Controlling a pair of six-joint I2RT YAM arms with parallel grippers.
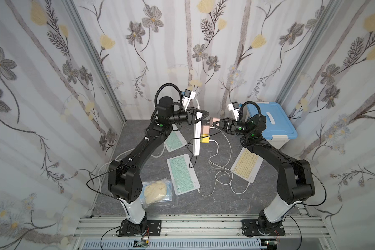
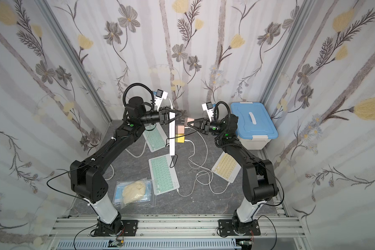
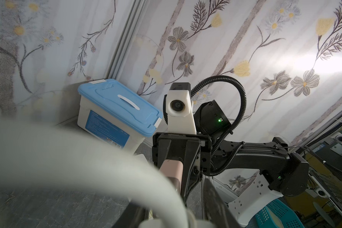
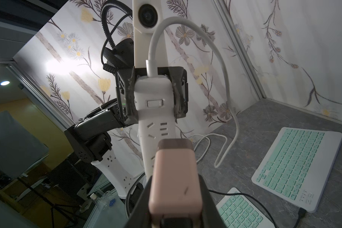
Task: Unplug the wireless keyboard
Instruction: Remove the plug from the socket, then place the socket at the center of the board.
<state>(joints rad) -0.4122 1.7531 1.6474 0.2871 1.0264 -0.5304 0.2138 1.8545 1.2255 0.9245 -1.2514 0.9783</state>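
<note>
- Pink charger plug (image 4: 175, 173) fills the foreground of the right wrist view, pinched between the two fingers of the right gripper (image 1: 217, 123).
- In both top views its metal prongs are bare and point at the white power strip (image 1: 196, 138), just beside the strip's face and not in a socket.
- Left gripper (image 1: 200, 116) is clamped across the cord end of the power strip, one finger on each long edge, next to the strip's rocker switch.
- From that grip the strip hangs steeply down towards the table. I cannot tell whether its lower end touches the surface.
- A second pink plug (image 1: 205, 129) and a yellow plug (image 1: 205, 138) sit in sockets lower on the strip.
- Three small wireless keyboards lie flat on the grey marbled table (image 1: 204, 203):
- a mint-green keyboard (image 1: 183, 174) near the middle;
- another mint-green keyboard (image 1: 175, 140) further back, partly under the left arm;
- a yellow keyboard (image 1: 246, 165) partly under the right arm.
- Thin white cables (image 1: 223, 175) loop over the table between the plugs and the keyboards. Which keyboard the held plug's cable reaches is not clear.
- A white storage box with a blue lid (image 1: 271, 119) stands in the back corner behind the right arm.
- A clear plastic bag (image 1: 156, 191) holding something cream-coloured lies by the left arm's base.
</note>
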